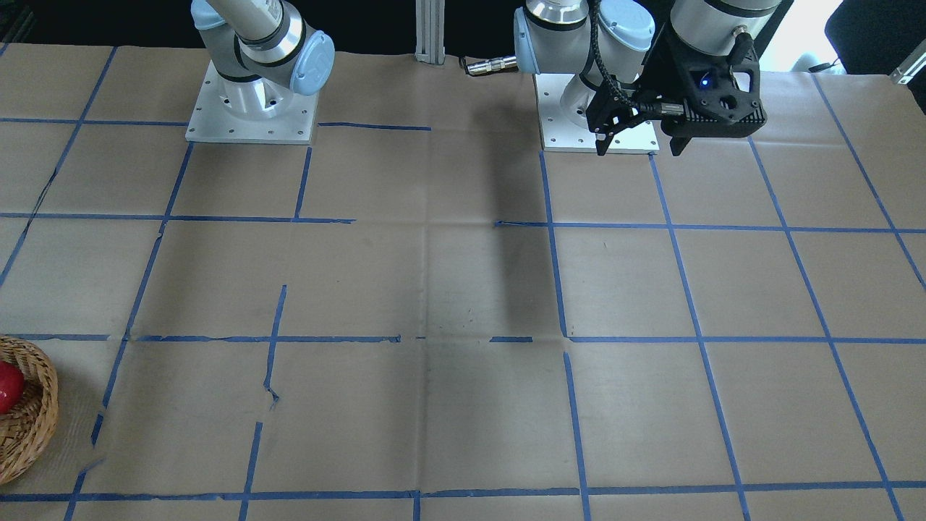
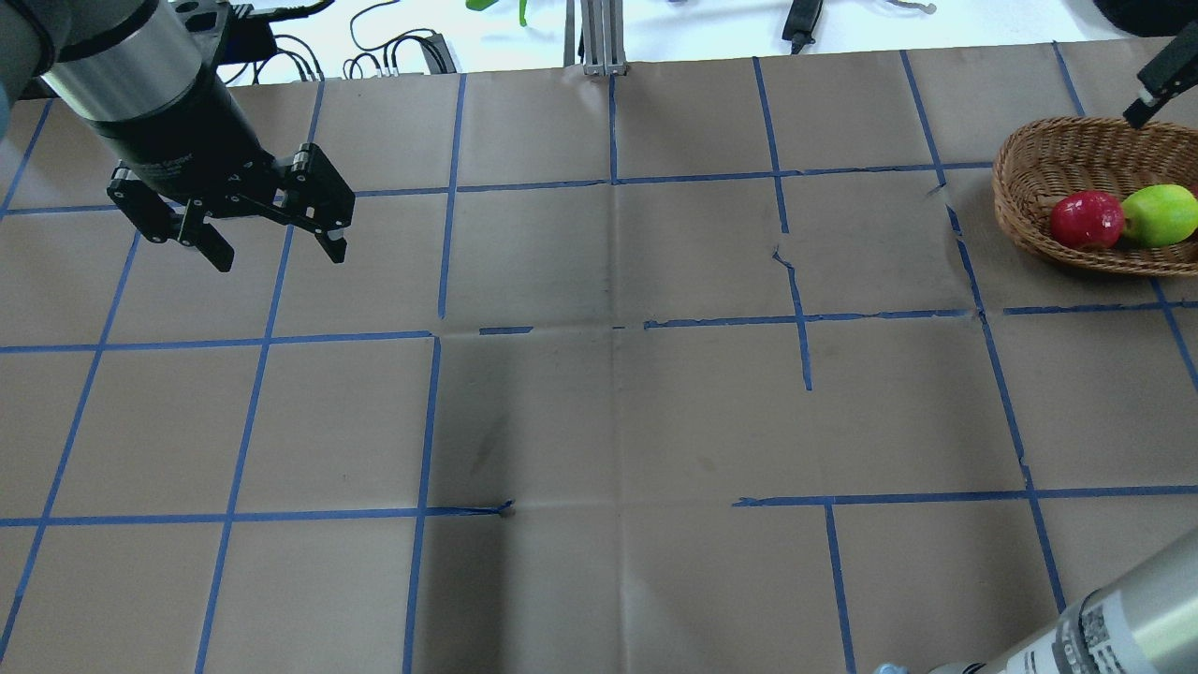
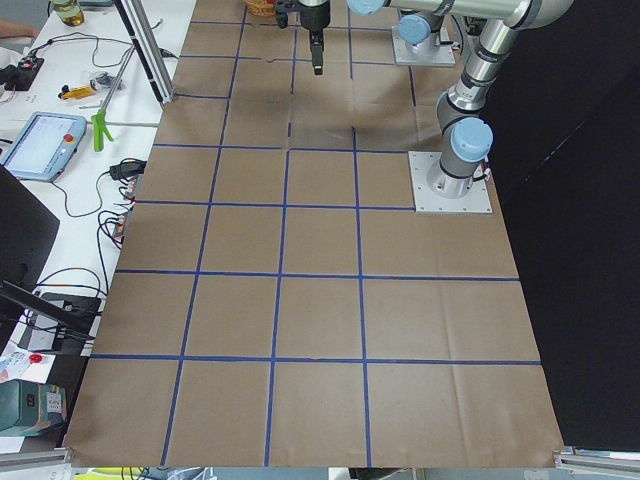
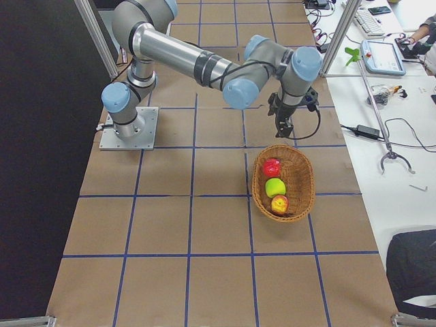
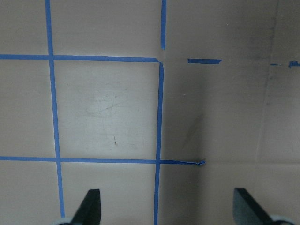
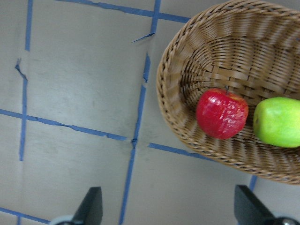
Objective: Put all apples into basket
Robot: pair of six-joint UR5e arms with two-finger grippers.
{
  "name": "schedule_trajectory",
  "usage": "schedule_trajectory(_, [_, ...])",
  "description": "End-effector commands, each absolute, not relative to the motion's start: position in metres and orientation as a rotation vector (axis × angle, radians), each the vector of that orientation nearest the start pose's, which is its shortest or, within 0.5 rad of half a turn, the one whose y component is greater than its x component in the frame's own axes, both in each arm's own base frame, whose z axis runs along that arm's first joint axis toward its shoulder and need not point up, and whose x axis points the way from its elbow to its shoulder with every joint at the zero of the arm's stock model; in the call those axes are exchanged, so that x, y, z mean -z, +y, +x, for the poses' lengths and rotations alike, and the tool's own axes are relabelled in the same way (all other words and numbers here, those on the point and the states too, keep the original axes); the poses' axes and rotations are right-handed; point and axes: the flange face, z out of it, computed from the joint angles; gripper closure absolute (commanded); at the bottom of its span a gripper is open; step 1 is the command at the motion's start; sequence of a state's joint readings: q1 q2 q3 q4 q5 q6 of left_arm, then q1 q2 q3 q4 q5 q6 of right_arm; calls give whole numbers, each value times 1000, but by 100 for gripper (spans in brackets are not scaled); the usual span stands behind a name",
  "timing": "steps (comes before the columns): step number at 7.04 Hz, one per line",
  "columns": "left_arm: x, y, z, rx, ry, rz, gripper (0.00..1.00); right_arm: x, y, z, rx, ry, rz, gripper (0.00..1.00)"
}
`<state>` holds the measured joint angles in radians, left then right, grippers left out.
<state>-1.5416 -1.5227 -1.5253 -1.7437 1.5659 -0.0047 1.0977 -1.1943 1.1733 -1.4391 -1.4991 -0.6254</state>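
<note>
The wicker basket (image 2: pixel 1029 154) stands at the table's far right; it also shows in the exterior right view (image 4: pixel 303 194) and the right wrist view (image 6: pixel 168 93). In it lie the deep red apple (image 2: pixel 1086 220), the yellow-green apple (image 2: pixel 1161 215) and the red-and-yellow apple (image 4: pixel 279 204). My right gripper (image 6: pixel 171 206) is open and empty, and it is moving well above the basket's rim (image 4: pixel 285 129). My left gripper (image 2: pixel 271 248) is open and empty above the far left of the table; it also shows in the left wrist view (image 5: pixel 168 206) and the front-facing view (image 1: pixel 636 141).
Brown paper with a blue tape grid (image 2: pixel 613 328) covers the table. The two arm bases (image 1: pixel 253 108) (image 1: pixel 579 123) stand at the robot's edge. A bench with a teach pendant (image 4: pixel 381 58) and cables runs along the far side.
</note>
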Motion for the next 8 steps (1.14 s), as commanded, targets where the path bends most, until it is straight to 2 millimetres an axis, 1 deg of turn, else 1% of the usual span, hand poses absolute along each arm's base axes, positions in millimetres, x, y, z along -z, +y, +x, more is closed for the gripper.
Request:
schedule_trajectory(1, [-517,-465,-120,-125,3146,-53,1,-485,-594,-30,-155,3055,60,0])
schedule_trajectory(2, [-517,-464,-120,-125,3146,-53,1,-495,-563,23,-160,3087,174,0])
schedule_trajectory(3, [-517,-464,-120,-125,3146,-53,1,-505,-530,80,-123,3100,239,0])
schedule_trajectory(4, [-516,-465,-121,-130,3147,-54,1,-513,-512,114,-79,3098,306,0])
schedule_trajectory(5, [-516,-466,-121,-130,3147,-54,1,-518,-506,134,-40,3100,263,0])
schedule_trajectory(6, [-515,-466,-121,-133,3147,-54,1,-522,-502,144,-16,3106,237,0])
schedule_trajectory(7, [-515,-467,-120,-130,3146,-53,1,-526,-507,141,62,3131,241,0])
schedule_trajectory(8, [-515,-467,-120,-130,3146,-53,1,-528,-507,141,80,3135,236,0])
